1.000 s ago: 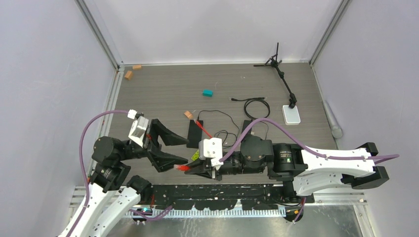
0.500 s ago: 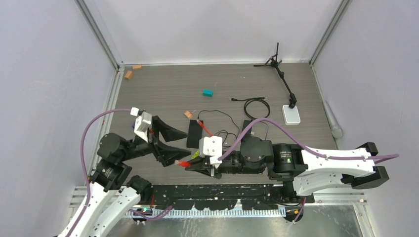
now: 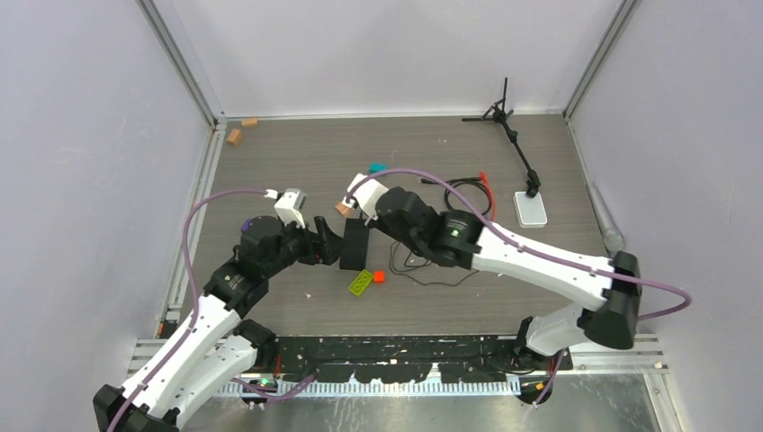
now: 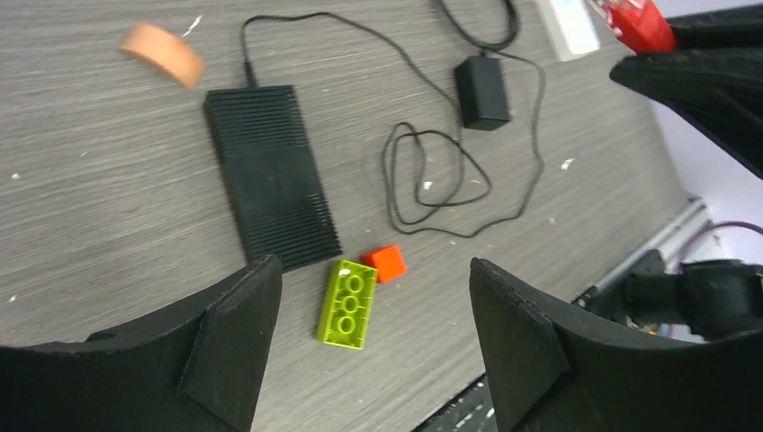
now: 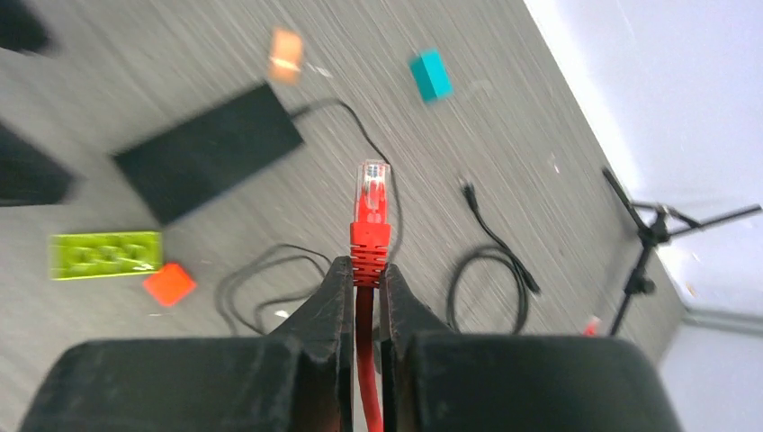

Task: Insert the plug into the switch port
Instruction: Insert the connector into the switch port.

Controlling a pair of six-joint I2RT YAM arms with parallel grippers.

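Note:
My right gripper [image 5: 364, 268] is shut on the ribbed boot of the red plug [image 5: 371, 216]. Its clear tip points forward over the table, with the red cable running back between the fingers. The switch [image 5: 211, 162], a flat black ribbed box, lies ahead and to the left; its ports do not show. From above, the right gripper [image 3: 360, 214] hangs just beyond the switch [image 3: 355, 245]. My left gripper [image 3: 331, 245] is at the switch's left side. It stands open [image 4: 371, 265] and empty, with the switch [image 4: 270, 171] ahead and the plug [image 4: 639, 22] at the top right.
A green brick [image 3: 362, 282] and a red cube [image 3: 379, 276] lie just in front of the switch. A black power brick [image 4: 481, 90] with looped black wire lies to the right. Farther off are a teal block [image 5: 430, 74], a tan block [image 3: 342, 208], a white device [image 3: 530, 209] and a tripod [image 3: 513, 135].
Both arms have swung from the near edge out over the table. The right gripper carried the plug to the switch. The left gripper opened wider and moved up to the switch's left side.

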